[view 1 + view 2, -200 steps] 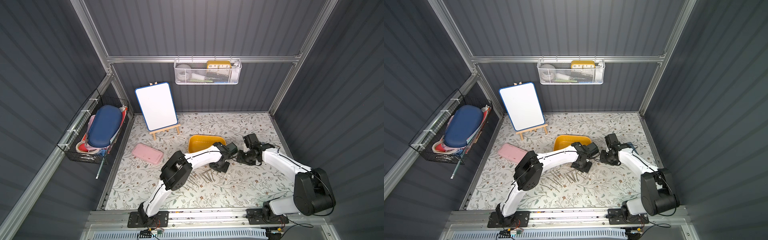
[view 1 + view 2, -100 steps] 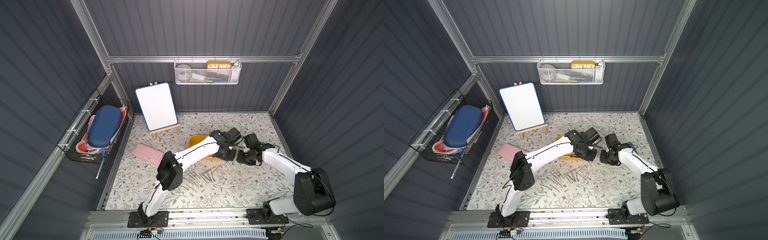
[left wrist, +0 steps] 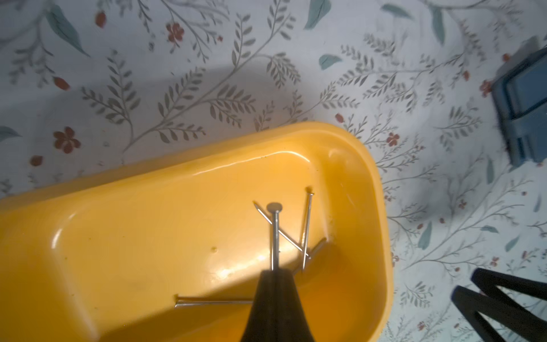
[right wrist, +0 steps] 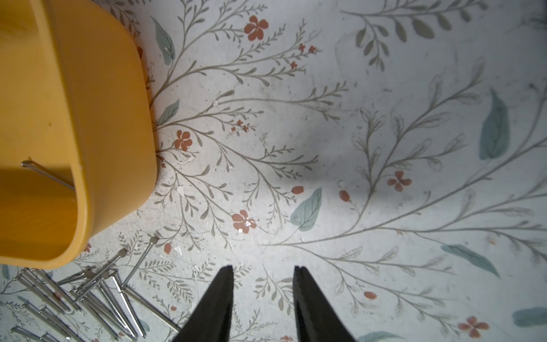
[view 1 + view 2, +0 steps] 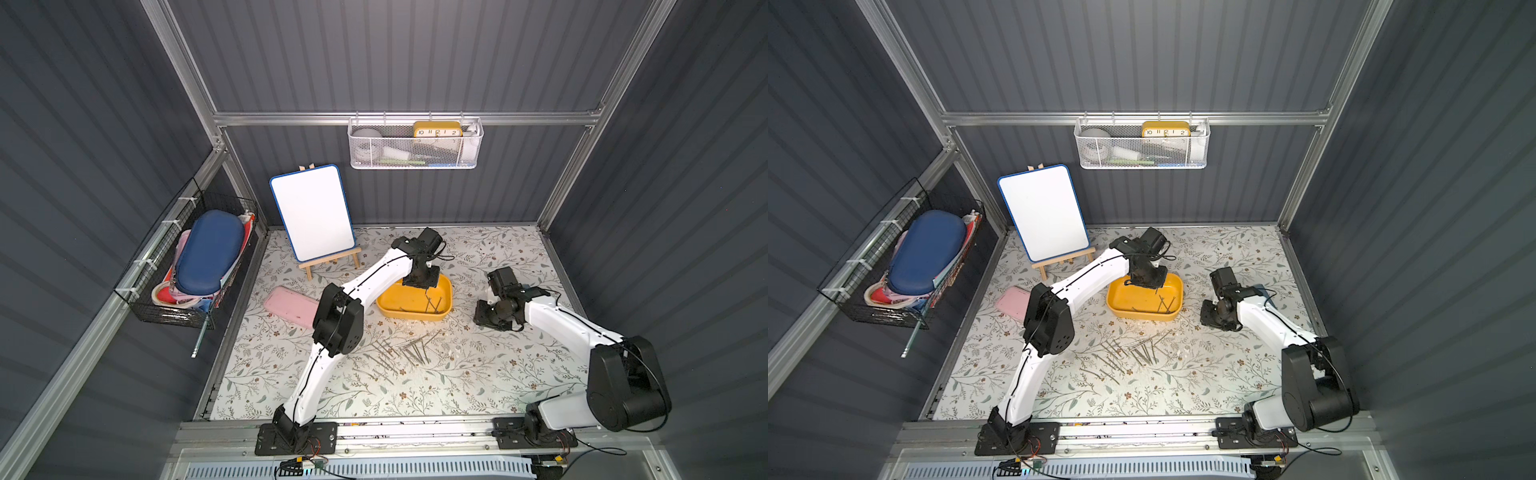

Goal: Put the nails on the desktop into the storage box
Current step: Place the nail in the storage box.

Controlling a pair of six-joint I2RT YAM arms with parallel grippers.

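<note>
— Left wrist view: what is seen there?
— One nail [image 3: 275, 237] is gripped by the left claw [image 3: 274, 271]. Its two black fingers [image 3: 263, 302] are pressed shut on one end, and the flat round head is pointed away from them. The nail is held up over the storage box [image 3: 142, 207], a yellow tub.
— Are more found inside the box?
— Yes. A few loose nails [image 3: 306, 228] are seen on its yellow floor, near one rounded end. Two are crossed over each other. One more is laid flat by itself, partly hidden behind the claw.
— Where is the box placed?
— In both top views the box [image 5: 409, 318] [image 5: 1142, 314] is seen standing on the desktop [image 5: 478, 374], with the left claw hung over its far side. A pink case [image 5: 291, 306] is laid well apart from it.
— And what is left outside?
— A big pile of nails [image 5: 399, 353] is spread on the desktop, just in front of the box. In the right wrist view the pile [image 4: 74, 296] is seen close to the box's corner.
— How is the right claw [image 4: 263, 271] set?
— It is opened. Its fingers [image 4: 216, 302] are held apart, nothing is caught between them, and only the flowery desktop is shown in the gap. It is placed beside the box.
</note>
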